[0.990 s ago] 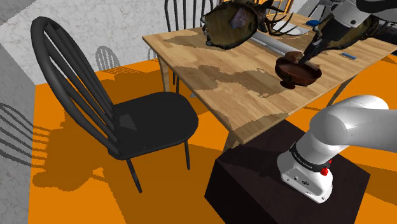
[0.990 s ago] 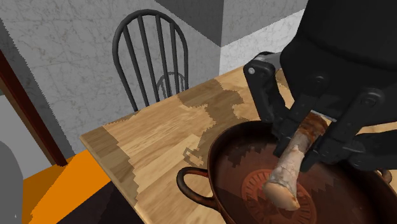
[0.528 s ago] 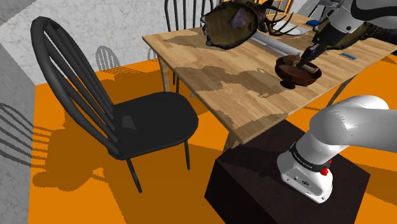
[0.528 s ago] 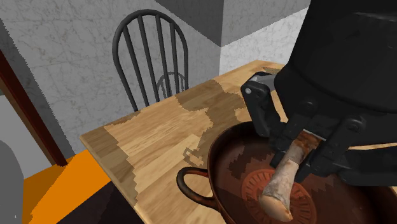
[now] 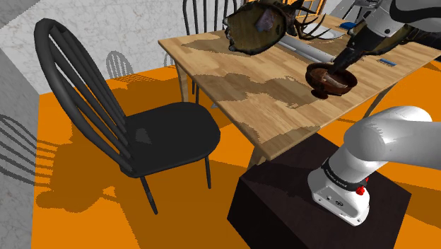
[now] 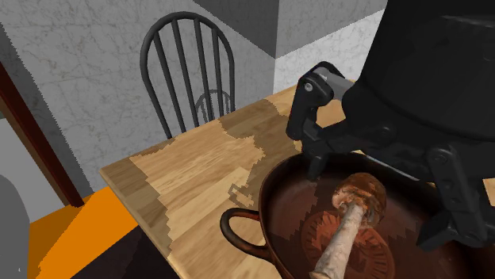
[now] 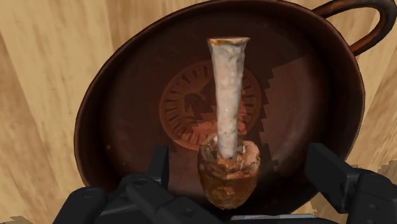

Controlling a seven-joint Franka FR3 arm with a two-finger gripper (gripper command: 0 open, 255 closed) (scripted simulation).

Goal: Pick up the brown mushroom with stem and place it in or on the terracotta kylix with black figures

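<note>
Gripper (image 7: 238, 162): fingers spread wide, touching nothing, hovering low over the bowl. Between them, untouched, the brown mushroom (image 7: 228, 114) lies inside the kylix (image 7: 121, 102), cap nearest the gripper, pale stem slanting across the painted centre. Judged light and somewhat brittle; the slim stem could snap, so any grasp suits the broad cap. Kylix stands on the wooden table (image 7: 44, 95).

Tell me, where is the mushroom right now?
In the second exterior view's lower right, the mushroom is inside the brown kylix on the wooden table, just below the open tool, ungripped.
</note>
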